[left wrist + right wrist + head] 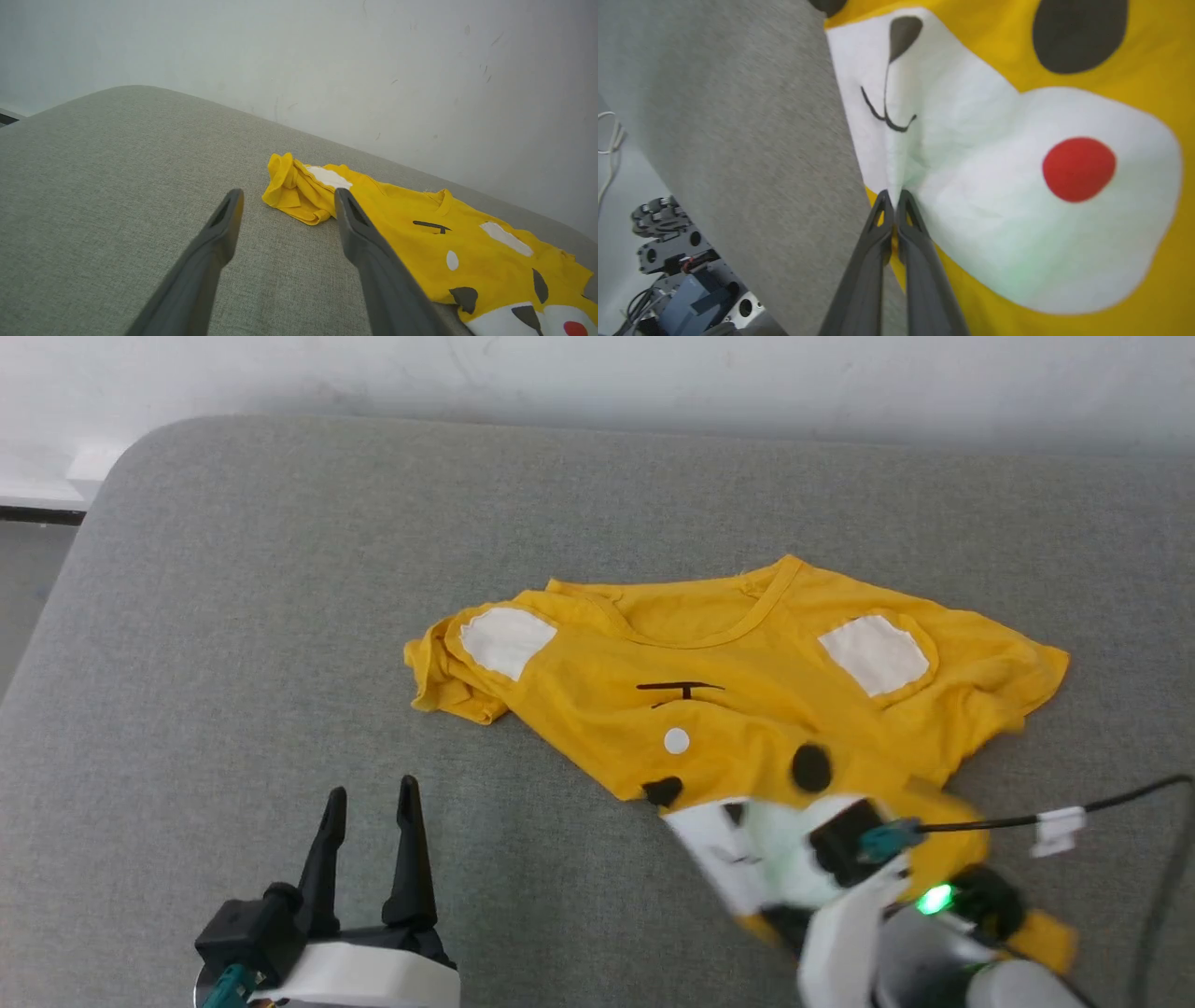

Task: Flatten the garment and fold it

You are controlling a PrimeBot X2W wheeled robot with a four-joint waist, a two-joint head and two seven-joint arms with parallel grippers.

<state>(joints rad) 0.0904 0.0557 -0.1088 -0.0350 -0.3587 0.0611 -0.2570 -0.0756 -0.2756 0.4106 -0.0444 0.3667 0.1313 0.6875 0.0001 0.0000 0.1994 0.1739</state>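
Head view: rumpled garment [747, 709], woven upholstery [280, 569]

Dark-fingered left tool [372, 786], white wrist [364, 980]

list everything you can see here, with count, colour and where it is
T-shirt: one, bright yellow with a cartoon animal face print, lying front up on the cushioned surface, the sleeve on the robot's left bunched up
cushioned surface: one, grey fabric, under the T-shirt
wall: one, white, behind the surface
cable: one, black with a white tag, running from the right wrist to the head view's right edge
wheeled base: one, dark metal, lower left of the right wrist view
left gripper: one, dark fingers, open, at the lower left of the head view, apart from the T-shirt
right gripper: one, dark fingers, shut on a fold of the T-shirt's white muzzle print
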